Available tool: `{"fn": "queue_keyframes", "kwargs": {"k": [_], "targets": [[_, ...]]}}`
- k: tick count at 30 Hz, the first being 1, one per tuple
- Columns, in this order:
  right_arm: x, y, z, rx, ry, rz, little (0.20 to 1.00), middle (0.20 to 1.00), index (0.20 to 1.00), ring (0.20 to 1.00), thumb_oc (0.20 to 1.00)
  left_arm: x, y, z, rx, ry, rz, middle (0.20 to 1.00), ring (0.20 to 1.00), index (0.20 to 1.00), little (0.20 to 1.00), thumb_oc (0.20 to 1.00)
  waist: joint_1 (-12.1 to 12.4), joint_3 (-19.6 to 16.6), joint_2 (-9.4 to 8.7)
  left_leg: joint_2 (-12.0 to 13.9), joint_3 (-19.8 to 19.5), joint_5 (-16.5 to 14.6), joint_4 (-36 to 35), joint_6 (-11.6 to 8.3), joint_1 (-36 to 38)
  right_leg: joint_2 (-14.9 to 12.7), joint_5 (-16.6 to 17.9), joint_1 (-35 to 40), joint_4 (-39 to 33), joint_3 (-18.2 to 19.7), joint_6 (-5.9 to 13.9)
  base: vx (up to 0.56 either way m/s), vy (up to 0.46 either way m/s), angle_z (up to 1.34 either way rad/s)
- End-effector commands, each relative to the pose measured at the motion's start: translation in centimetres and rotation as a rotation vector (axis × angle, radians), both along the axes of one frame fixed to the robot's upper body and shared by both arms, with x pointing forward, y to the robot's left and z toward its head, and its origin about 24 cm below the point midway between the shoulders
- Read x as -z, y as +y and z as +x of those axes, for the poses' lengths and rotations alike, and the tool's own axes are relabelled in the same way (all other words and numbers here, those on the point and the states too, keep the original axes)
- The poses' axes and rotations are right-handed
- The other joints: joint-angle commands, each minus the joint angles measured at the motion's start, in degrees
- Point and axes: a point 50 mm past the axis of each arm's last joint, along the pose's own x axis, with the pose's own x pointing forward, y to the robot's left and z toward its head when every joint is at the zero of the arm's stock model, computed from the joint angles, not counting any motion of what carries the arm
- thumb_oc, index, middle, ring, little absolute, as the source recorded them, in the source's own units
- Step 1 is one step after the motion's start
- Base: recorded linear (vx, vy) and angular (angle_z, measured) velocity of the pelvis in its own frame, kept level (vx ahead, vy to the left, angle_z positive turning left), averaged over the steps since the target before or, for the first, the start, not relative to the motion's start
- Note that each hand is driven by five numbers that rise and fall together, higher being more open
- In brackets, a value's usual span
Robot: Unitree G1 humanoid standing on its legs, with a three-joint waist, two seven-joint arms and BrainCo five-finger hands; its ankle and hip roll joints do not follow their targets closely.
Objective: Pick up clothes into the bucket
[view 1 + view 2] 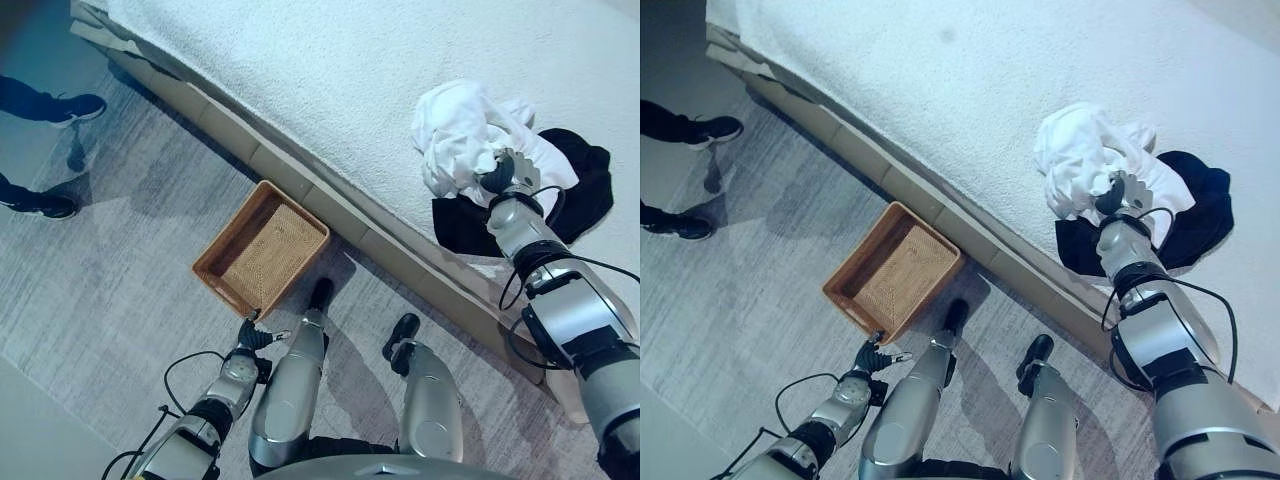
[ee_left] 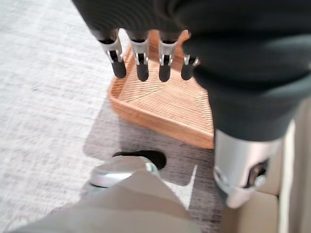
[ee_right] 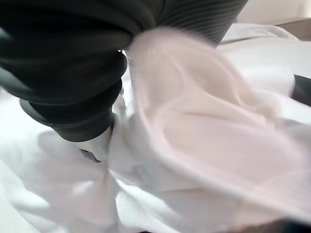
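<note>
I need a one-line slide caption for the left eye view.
Right hand reaches into white garment on the bed; wicker basket waits below.

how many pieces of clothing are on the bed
2: a white garment bunched under the right hand, and a black garment lying partly beneath it. More could be hidden in the pile.

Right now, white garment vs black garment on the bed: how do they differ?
The crumpled white cloth garment is bunched high and has the right hand buried in it; the black cloth garment lies flatter, partly under the white one, untouched. Both sit on the bed's white textured cover, outside the woven basket.
</note>
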Motion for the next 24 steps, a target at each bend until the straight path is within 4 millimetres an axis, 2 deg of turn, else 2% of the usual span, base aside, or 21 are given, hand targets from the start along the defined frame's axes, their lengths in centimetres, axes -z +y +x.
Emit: {"fn": "queue_keyframes", "kwargs": {"k": [1, 4, 6, 7, 13, 17, 20, 22, 23, 24], "targets": [[-4.8, 0.0, 0.2, -0.042, -0.191, 0.0, 0.2, 0.2, 0.2, 0.2, 0.2, 0.6, -0.1, -1.4, -0.038, 0.004, -0.036, 1.0, 1.0, 1.0, 1.0, 1.0, -1.24, -2.45, -3.09, 0.35, 4.08, -4.8, 3.38, 1.06, 0.14, 0.46, 0.95, 2.29, -1.56, 5.91, 1.95, 0.02, 0.062, -0.52], [-6.8, 0.5, 0.0, -0.098, -0.272, -0.015, 0.2, 0.2, 0.2, 0.2, 0.2, 0.0, 0.8, -1.2, -0.046, -0.033, -0.029, 1.0, 1.0, 1.0, 1.0, 1.0, -2.09, -4.19, -3.94, 1.5, 6.48, -4.8, 1.83, 0.74, 2.25, 1.79, 2.1, 3.38, -4.23, 7.76, 2.43, 0.03, 0.037, -0.54], [-7.2, 0.5, -0.3, -0.111, -0.292, -0.022, 0.2, 0.2, 0.2, 0.2, 0.2, -0.4, 1.1, -0.9, -0.039, -0.055, -0.024, 1.0, 1.0, 1.0, 1.0, 1.0, -2.5, -4.85, -4.26, 1.99, 7.38, -4.78, 1.07, 0.59, 3.31, 2.3, 2.53, 4.03, -5.36, 8.39, 2.59, 0.02, 0.017, -0.53], [-8.1, 0.4, -0.8, -0.136, -0.333, -0.04, 0.2, 0.2, 0.2, 0.2, 0.2, -1.4, 1.5, -0.4, -0.019, -0.106, -0.013, 1.0, 1.0, 1.0, 1.0, 1.0, -3.25, -6.14, -4.61, 2.53, 8.88, -4.77, -0.17, 0.49, 5.02, 3.13, 3.13, 5.08, -7.08, 9.18, 3.01, 0.03, 0.016, -0.58], [-8.9, 0.1, -2.8, -0.198, -0.438, -0.023, 0.2, 0.2, 0.2, 0.2, 0.2, -4.7, 2.1, 1.9, 0.063, -0.256, 0.044, 1.0, 1.0, 1.0, 1.0, 1.0, -5.51, -10.26, -5.16, 3.54, 12.79, -4.27, -4.91, 0.52, 10.96, 5.45, 4.91, 9.13, -12.43, 11.06, 3.87, 0.03, 0.005, -0.46], [-9.5, 0.9, -3.9, -0.279, -0.483, -0.019, 0.2, 0.2, 0.2, 0.2, 0.2, -8.2, 1.4, 3.8, 0.138, -0.41, 0.041, 1.0, 1.0, 1.0, 1.0, 1.0, -7.02, -13.56, -5.57, 4.45, 15.72, -4.25, -7.34, 0.55, 14.15, 6.55, 6.67, 11.65, -16.59, 12.53, 4.5, 0.03, -0.01, -0.34], [-9.3, 1.4, -4.5, -0.332, -0.471, -0.014, 0.2, 0.2, 0.2, 0.2, 0.2, -10.7, 0.9, 4.7, 0.187, -0.51, 0.035, 1.0, 1.0, 1.0, 1.0, 1.0, -7.28, -15.5, -5.88, 5.23, 17.33, -4.61, -8.13, 0.56, 16.52, 6.95, 7.33, 13.76, -18.82, 13.39, 4.64, 0.05, -0.016, -0.43], [-9.0, 2.0, -4.9, -0.382, -0.458, 0.002, 0.2, 0.2, 0.2, 0.2, 0.2, -12.9, 0.4, 5.5, 0.237, -0.591, 0.045, 1.0, 1.0, 1.0, 1.0, 1.0, -7.59, -16.7, -5.93, 5.57, 18.33, -4.79, -8.66, 0.5, 17.99, 7.19, 7.54, 15.14, -19.85, 13.68, 4.68, 0.07, -0.022, -0.22], [-8.6, 2.7, -5.2, -0.437, -0.428, 0.022, 0.2, 0.2, 0.2, 0.2, 0.2, -14.9, -0.2, 6.3, 0.288, -0.662, 0.062, 1.0, 1.0, 1.0, 1.0, 1.0, -7.96, -18.01, -6.07, 5.87, 18.92, -4.9, -9.32, 0.44, 19.19, 7.47, 7.5, 16.37, -20.66, 13.9, 4.72, 0.05, -0.027, -0.21], [-8.6, 2.7, -5.2, -0.437, -0.428, 0.022, 0.2, 0.2, 0.2, 0.2, 0.2, -14.9, -0.2, 6.3, 0.289, -0.661, 0.063, 1.0, 1.0, 1.0, 1.0, 1.0, -7.88, -17.95, -6.11, 5.88, 18.95, -4.88, -9.43, 0.44, 19.36, 7.48, 7.53, 16.52, -20.75, 13.92, 4.72, 0.07, -0.031, -0.2]]}}
